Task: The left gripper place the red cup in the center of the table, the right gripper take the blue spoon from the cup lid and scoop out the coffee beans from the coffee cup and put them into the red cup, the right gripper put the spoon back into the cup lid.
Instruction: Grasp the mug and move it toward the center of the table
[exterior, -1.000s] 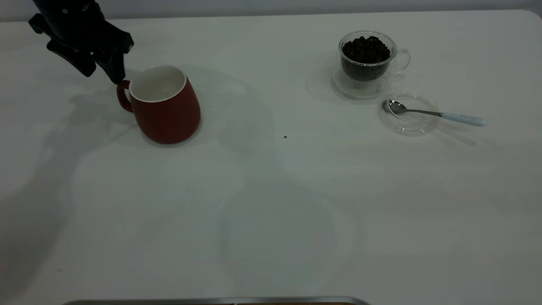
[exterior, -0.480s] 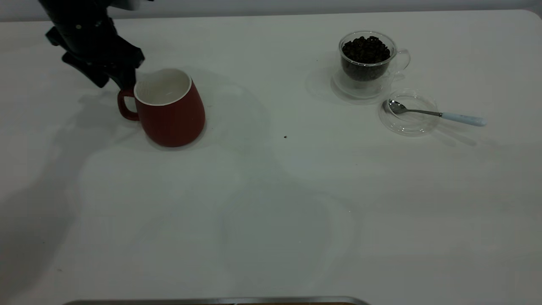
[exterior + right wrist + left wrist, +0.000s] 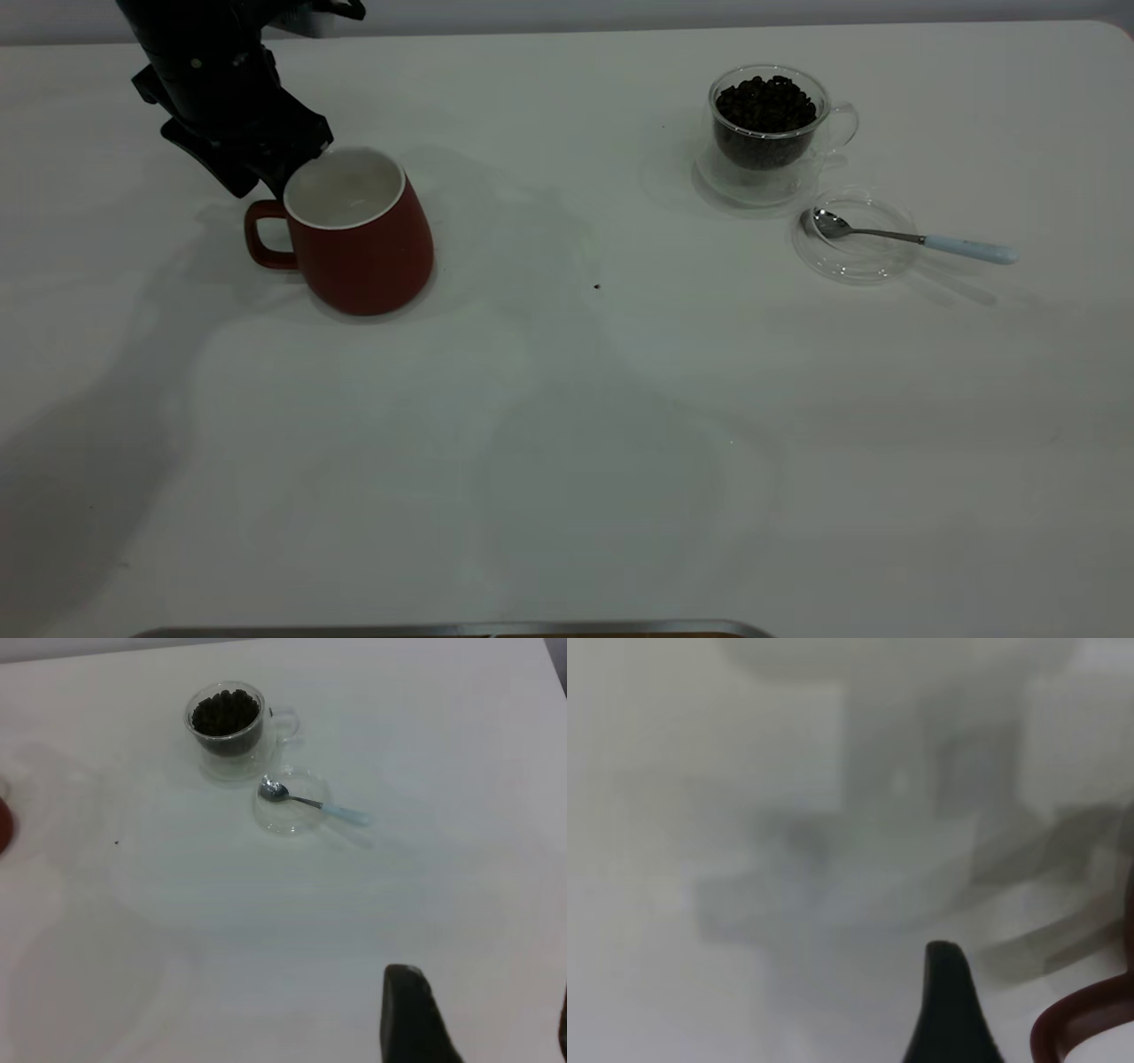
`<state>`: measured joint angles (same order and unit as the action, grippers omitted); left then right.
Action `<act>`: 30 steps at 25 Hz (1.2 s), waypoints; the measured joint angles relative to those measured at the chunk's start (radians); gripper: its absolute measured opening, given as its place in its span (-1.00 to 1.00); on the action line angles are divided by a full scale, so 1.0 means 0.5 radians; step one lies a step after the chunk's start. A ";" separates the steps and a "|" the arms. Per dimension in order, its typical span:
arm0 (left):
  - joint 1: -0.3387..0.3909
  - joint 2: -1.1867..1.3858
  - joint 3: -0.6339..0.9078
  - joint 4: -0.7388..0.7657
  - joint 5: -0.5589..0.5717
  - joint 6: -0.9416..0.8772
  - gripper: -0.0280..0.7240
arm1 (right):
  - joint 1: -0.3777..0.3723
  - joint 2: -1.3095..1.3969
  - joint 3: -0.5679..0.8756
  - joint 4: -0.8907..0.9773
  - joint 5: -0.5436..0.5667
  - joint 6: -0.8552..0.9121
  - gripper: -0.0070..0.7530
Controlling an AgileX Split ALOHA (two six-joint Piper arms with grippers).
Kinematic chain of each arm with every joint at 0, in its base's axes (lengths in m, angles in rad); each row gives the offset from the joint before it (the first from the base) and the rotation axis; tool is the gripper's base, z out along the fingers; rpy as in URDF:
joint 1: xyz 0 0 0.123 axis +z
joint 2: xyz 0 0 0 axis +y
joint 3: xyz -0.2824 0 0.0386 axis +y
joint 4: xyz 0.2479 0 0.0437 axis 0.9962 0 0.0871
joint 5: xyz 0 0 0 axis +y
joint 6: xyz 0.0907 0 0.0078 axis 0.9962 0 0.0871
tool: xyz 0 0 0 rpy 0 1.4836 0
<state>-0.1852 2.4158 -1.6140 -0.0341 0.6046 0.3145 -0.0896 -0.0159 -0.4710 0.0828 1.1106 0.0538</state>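
My left gripper (image 3: 282, 182) sat at the far left rim of the red cup (image 3: 359, 235), its open black fingers reaching down behind the cup by the loop handle, which pointed toward the table's left edge. The jaws were wide open, not clamped on the rim; in the left wrist view only one dark fingertip (image 3: 950, 1001) showed, beside the curve of the red handle (image 3: 1076, 1019). The cup stood upright on the white table (image 3: 567, 425), left of centre, its white inside empty.

Well apart to the right, at the far side, stood the coffee cup (image 3: 769, 133), its clear glass full of dark coffee beans (image 3: 765, 102). Just beside it, nearer the camera, lay the cup lid (image 3: 856, 237), with the blue spoon (image 3: 912, 237) resting across it, metal bowl inside the ring and pale handle jutting out over the table to the right. A single dark speck (image 3: 597, 286) lay on the table between the two cups.

My right gripper (image 3: 483, 1023) hung high above the near part of the table, one dark finger (image 3: 409, 1014) in its own wrist view, fingers spread apart and holding nothing.
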 joint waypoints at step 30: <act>-0.284 -0.002 -0.007 -0.147 -0.142 -0.003 0.64 | 0.000 0.000 0.000 0.000 0.000 0.000 0.17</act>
<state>-0.3273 2.4149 -1.6176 -0.1075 0.5335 0.3130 -0.0896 -0.0159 -0.4710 0.0828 1.1106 0.0538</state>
